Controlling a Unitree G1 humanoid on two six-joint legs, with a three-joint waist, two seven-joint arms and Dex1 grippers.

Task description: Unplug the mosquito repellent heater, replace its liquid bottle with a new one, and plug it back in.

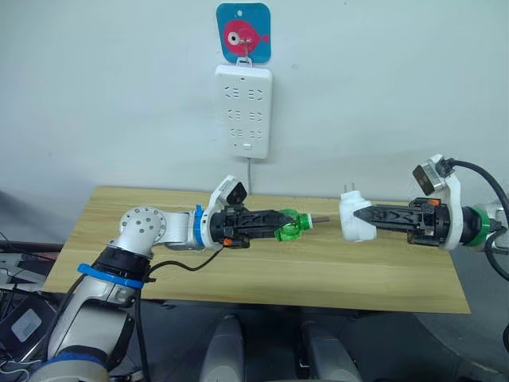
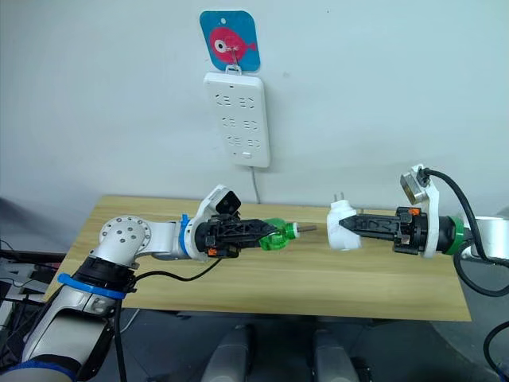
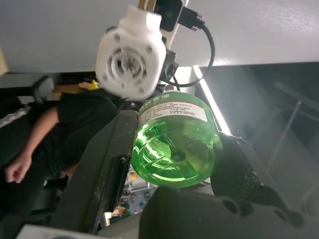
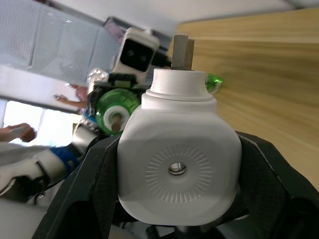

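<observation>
1. The left gripper point(image 1: 288, 224) has its fingers closed on a green liquid bottle point(image 1: 292, 226), neck pointing beyond the fingertips.
2. The right gripper point(image 1: 359, 215) clamps the mosquito repellent heater point(image 1: 354, 218) between its fingers, above the bench point(image 1: 262, 270).
3. A power strip point(image 1: 243, 111) hangs on the wall.

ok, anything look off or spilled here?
Nothing spilled or damaged. Left pincer holds the green bottle, wick toward the heater in the right pincer, apart over the table. Strip sockets empty.

White power strip point(image 1: 243, 111) on wall under fish hook point(image 1: 243, 33); wooden table point(image 1: 262, 267).
</observation>
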